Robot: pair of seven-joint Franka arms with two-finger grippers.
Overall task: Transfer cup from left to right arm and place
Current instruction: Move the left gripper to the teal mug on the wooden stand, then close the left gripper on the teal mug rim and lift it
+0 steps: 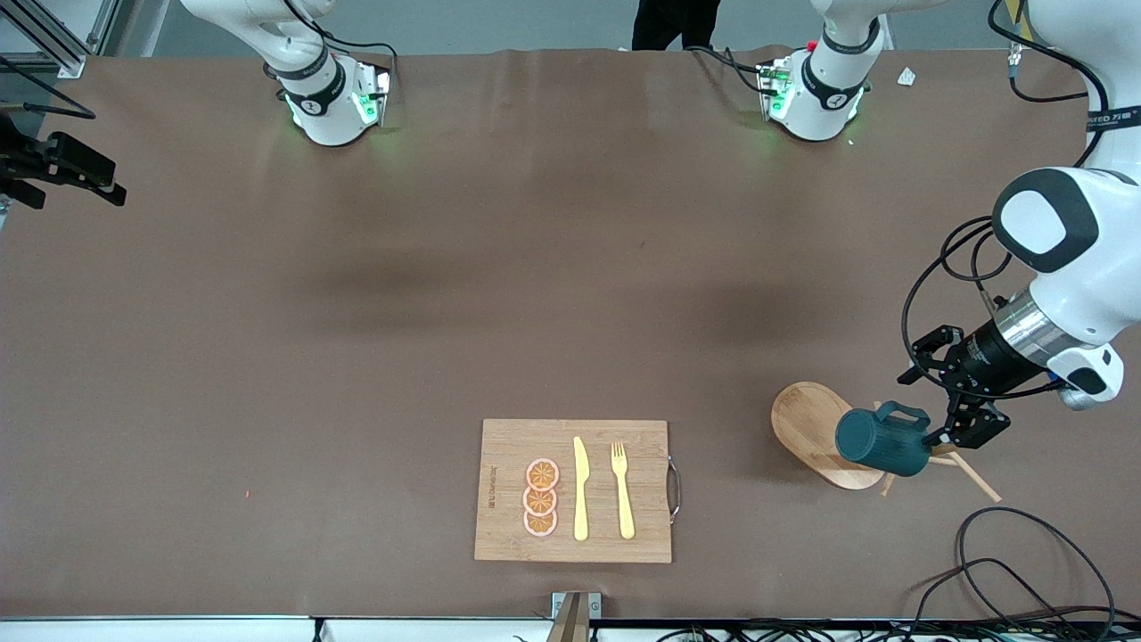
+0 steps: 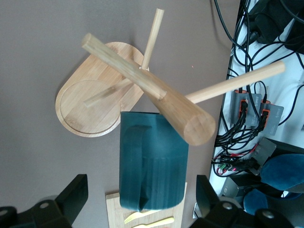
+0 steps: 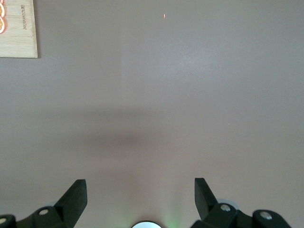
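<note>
The dark teal ribbed cup [image 1: 882,443] hangs tilted on a peg of a wooden mug stand [image 1: 802,419] near the left arm's end of the table. My left gripper [image 1: 929,403] is open, with one finger on each side of the cup's bottom end and not touching it. In the left wrist view the cup [image 2: 154,161] sits between the black fingers [image 2: 76,190], handle toward the camera, under the stand's thick post [image 2: 190,118]. My right gripper [image 3: 140,183] is open and empty, high over bare table near its own base, and shows at the left edge of the front view.
A bamboo cutting board [image 1: 508,446] with a yellow knife [image 1: 580,490], a yellow fork [image 1: 622,490] and orange slices [image 1: 541,497] lies near the front camera. Loose black cables [image 1: 1025,553] lie at the table's edge by the stand. My black right gripper juts in at the right arm's end.
</note>
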